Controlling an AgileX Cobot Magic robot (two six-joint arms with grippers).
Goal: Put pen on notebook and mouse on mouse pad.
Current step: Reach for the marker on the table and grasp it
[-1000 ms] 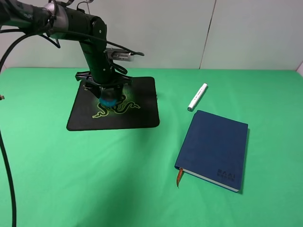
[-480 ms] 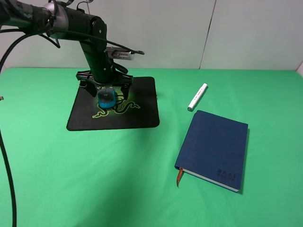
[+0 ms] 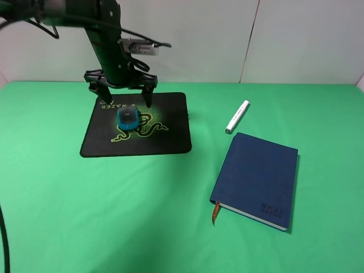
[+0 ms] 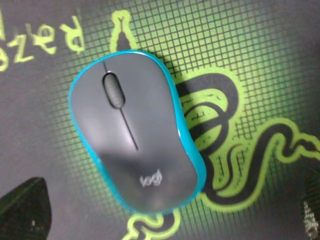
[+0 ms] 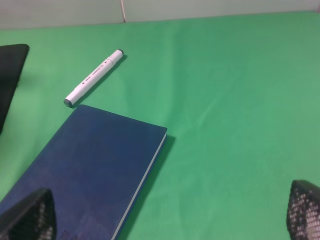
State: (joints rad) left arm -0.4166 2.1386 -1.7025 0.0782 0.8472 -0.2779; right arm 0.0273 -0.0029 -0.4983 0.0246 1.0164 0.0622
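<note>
The mouse point(image 3: 128, 118), dark grey with teal sides, rests on the black mouse pad point(image 3: 170, 136) over its green logo. My left gripper point(image 3: 128, 101) hovers just above it, open, with its fingers spread either side and touching nothing. The left wrist view looks straight down on the mouse point(image 4: 135, 135) and the mouse pad point(image 4: 260, 60), with a dark fingertip point(image 4: 25, 212) in the corner. The white pen point(image 3: 237, 116) lies on the green cloth, just beyond the navy notebook point(image 3: 256, 179). My right gripper point(image 5: 165, 215) is open and empty, out of the head view and tilted toward the notebook point(image 5: 85, 165) and the pen point(image 5: 94, 77).
A green cloth point(image 3: 114, 216) covers the whole table up to a pale back wall. An orange ribbon bookmark point(image 3: 215, 213) sticks out of the notebook's near edge. A corner of the mouse pad point(image 5: 10, 75) shows in the right wrist view.
My left gripper opened, let go of the mouse on the mouse pad, and rose a little above it. The pen and notebook have not moved.
</note>
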